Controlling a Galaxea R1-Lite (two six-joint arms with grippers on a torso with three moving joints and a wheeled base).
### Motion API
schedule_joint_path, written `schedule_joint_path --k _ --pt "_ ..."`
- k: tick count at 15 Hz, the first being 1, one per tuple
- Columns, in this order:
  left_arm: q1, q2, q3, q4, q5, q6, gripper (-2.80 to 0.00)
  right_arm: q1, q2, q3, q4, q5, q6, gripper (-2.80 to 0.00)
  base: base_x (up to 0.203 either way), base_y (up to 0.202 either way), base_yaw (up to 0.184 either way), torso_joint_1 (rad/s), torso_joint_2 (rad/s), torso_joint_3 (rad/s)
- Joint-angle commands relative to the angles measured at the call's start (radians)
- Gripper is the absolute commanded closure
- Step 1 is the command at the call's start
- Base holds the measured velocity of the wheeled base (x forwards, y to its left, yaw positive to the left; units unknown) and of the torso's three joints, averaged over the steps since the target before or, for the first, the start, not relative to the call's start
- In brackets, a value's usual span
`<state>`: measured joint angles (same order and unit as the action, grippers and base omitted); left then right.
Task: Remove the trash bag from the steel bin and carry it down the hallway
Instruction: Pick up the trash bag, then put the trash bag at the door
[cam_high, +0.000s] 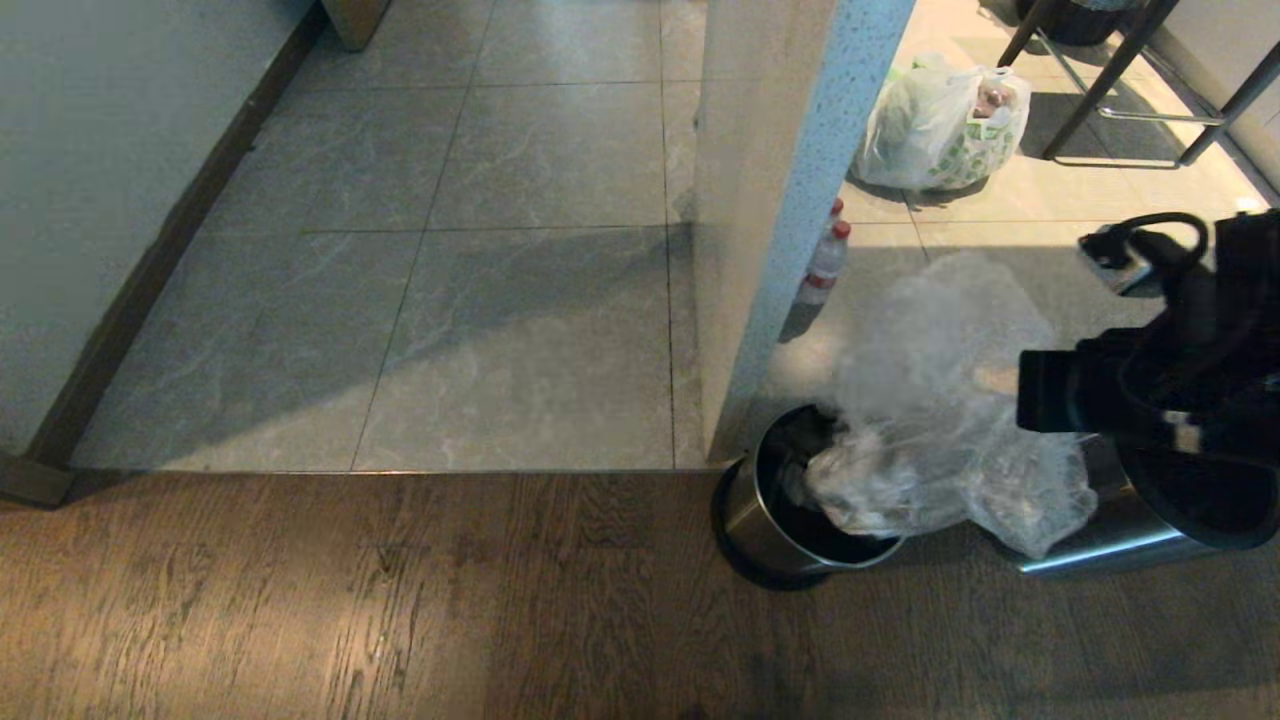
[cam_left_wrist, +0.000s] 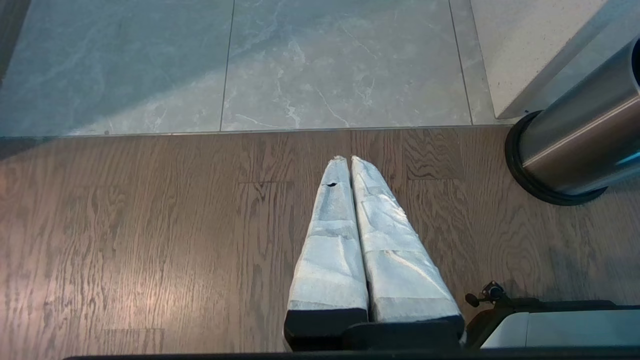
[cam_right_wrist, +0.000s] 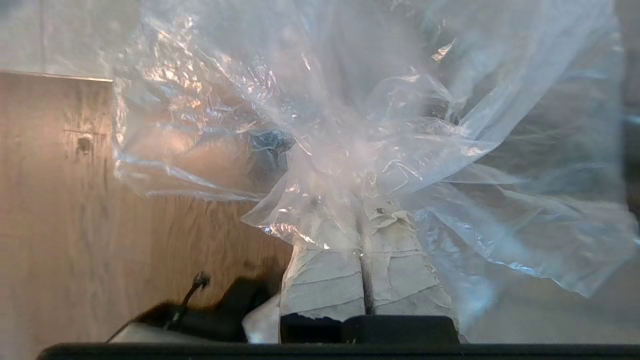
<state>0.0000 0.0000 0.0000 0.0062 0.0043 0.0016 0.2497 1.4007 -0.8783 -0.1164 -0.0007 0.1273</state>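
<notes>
So the right gripper (cam_right_wrist: 361, 220) has its fingers clamped tight on a bunch of the trash bag (cam_high: 940, 400), which billows above the steel bin (cam_high: 775, 525), its lower end hanging at the bin's rim. The left gripper (cam_left_wrist: 347, 160) hangs low over the wood floor (cam_high: 300, 600), fingers pressed together, holding nothing.

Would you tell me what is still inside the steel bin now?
The lower part of the trash bag still lies across the steel bin mouth, pinched by the right gripper. Left of it the interior looks dark; the bottom is covered.
</notes>
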Motion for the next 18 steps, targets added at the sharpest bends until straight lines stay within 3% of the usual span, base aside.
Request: schedule_joint_path --k 1,5,12,15,18 --pt "0.000 0.000 0.000 0.000 0.000 0.000 0.00 -0.029 -0.224 0.005 0.125 0.001 0.003 0.00 0.000 0.000 0.000 0.000 0.00 0.000" --pt "-0.002 -0.002 0.000 0.000 0.000 0.000 0.00 -0.130 -0.488 0.112 0.286 0.016 -0.002 0.00 0.000 0.000 0.000 0.000 0.00 0.000" --pt "-0.001 -0.001 0.000 0.000 0.000 0.000 0.00 -0.319 -1.023 0.580 0.317 0.026 -0.050 0.00 0.000 0.000 0.000 0.000 0.00 0.000" --pt "0.000 0.000 0.000 0.000 0.000 0.000 0.00 -0.314 -1.135 0.772 0.278 -0.002 -0.098 0.00 0.000 0.000 0.000 0.000 0.00 0.000" --pt "0.000 0.000 0.000 0.000 0.000 0.000 0.00 -0.282 -1.210 0.856 0.173 -0.015 -0.107 0.00 0.000 0.000 0.000 0.000 0.00 0.000"
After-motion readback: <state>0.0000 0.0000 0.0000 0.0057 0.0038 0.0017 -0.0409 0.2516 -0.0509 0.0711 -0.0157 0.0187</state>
